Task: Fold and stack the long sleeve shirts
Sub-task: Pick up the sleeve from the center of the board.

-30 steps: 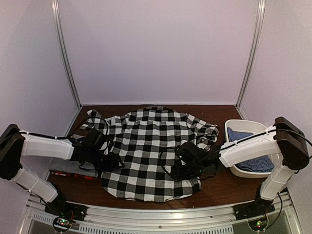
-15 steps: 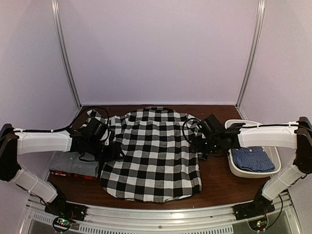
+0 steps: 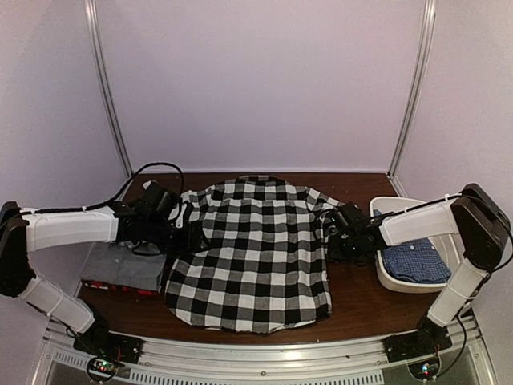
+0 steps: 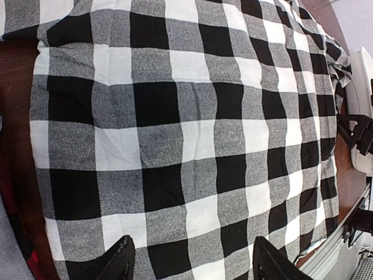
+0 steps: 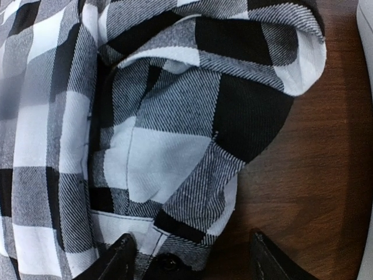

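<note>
Check shirt (image 3: 248, 257) lies spread flat mid-bench, back up as far as I can tell, collar end toward the far edge and hem toward the near edge. The body looks smooth, with only light creases in the left wrist view. Its right sleeve (image 5: 175, 146) is bunched and folded over itself along the shirt's right side. The cuff end sits on bare bench (image 3: 361, 309), and a dark button shows at the cuff's lower edge.

Left hand (image 4: 191, 256) is open, fingers well apart. It hangs low over the left part of the shirt body with flat cloth below it and nothing gripped.

Right hand (image 5: 192, 245) is open too, at the bunched sleeve between the shirt body and the tub (image 3: 393, 204). The cuff edge reaches in between the fingertips, but the fingers stand clear of it on both sides, so no grip.

Grey shirt (image 3: 120, 265) is folded at the near-left corner, just beside the check shirt's left edge. It sits on the red-black shirt (image 3: 112, 286), of which only a thin strip shows along the near side.

The white tub stands at the right edge of the bench. Blue shirt (image 3: 413, 263) is folded inside it.
</note>
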Action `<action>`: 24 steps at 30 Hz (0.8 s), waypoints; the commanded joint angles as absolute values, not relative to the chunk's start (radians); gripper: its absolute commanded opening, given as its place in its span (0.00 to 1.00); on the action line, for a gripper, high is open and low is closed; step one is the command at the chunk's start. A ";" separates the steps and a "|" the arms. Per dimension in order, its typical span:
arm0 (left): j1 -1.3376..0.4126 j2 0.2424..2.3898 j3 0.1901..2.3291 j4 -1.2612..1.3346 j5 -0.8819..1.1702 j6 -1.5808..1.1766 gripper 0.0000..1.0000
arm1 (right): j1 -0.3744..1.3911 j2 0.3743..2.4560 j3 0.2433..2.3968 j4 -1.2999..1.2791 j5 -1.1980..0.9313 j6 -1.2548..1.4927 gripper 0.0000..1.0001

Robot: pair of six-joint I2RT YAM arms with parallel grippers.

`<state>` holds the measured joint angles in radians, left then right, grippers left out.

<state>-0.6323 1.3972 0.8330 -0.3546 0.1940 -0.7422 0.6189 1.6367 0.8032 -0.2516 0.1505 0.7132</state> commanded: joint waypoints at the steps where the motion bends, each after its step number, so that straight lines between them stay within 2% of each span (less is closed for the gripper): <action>1: -0.637 1.406 0.866 -0.342 0.212 -0.722 0.71 | 0.614 1.676 0.791 -0.186 0.180 0.740 0.66; 3: -0.637 1.409 0.865 -0.338 0.212 -0.720 0.71 | 0.615 1.695 0.794 -0.173 0.172 0.742 0.63; 7: -0.637 1.411 0.867 -0.334 0.214 -0.720 0.71 | 0.614 1.707 0.824 -0.197 0.178 0.740 0.29; 9: -0.637 1.411 0.870 -0.332 0.215 -0.720 0.71 | 0.615 1.696 0.849 -0.240 0.211 0.731 0.18; 13: -0.637 1.412 0.865 -0.322 0.219 -0.720 0.71 | 0.608 1.657 0.949 -0.388 0.304 0.688 0.02; 24: -0.637 1.424 0.872 -0.313 0.231 -0.713 0.71 | 0.528 1.622 1.308 -0.693 0.654 0.469 0.00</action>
